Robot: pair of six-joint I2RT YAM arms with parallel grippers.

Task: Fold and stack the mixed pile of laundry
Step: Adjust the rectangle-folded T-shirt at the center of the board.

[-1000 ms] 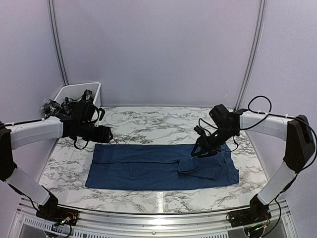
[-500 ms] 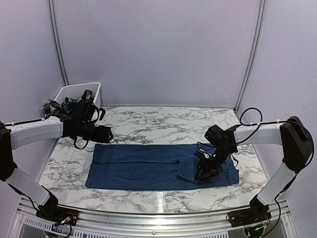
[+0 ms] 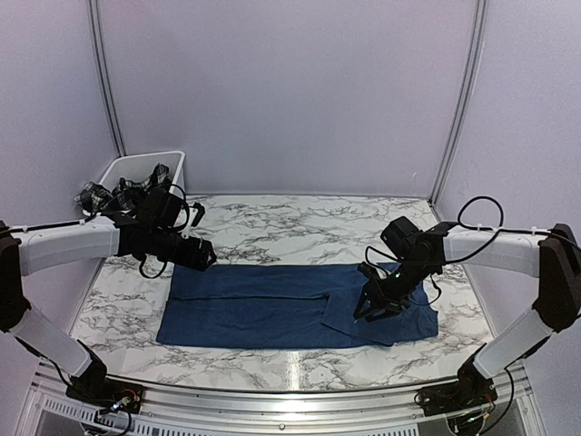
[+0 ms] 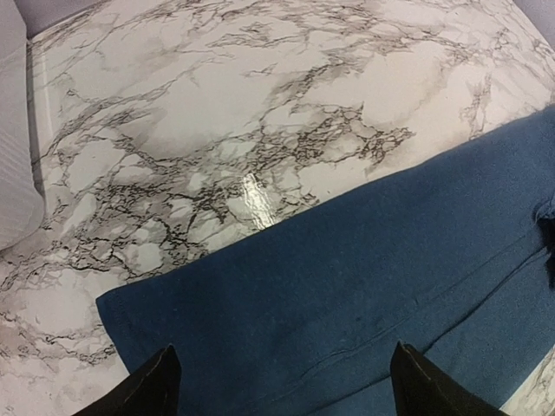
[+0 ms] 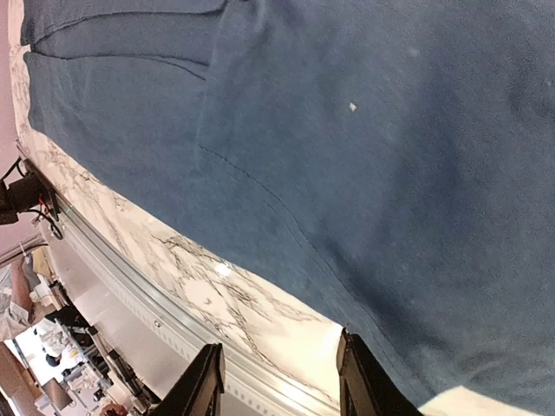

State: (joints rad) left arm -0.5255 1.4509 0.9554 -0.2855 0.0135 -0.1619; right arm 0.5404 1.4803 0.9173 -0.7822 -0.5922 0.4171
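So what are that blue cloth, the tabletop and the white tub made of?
Blue cloth: soft matte knit, probably cotton; seams show. Tabletop: glossy marble pattern with glare, possibly printed laminate. White tub: seemingly plastic, smooth thin walls.

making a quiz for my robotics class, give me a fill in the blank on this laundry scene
The navy t-shirt lies flat on the ___ table.
The plaid garment spills from the ___ bin.
The left tool hangs ___ above the t-shirt.
Missing: marble; white; open
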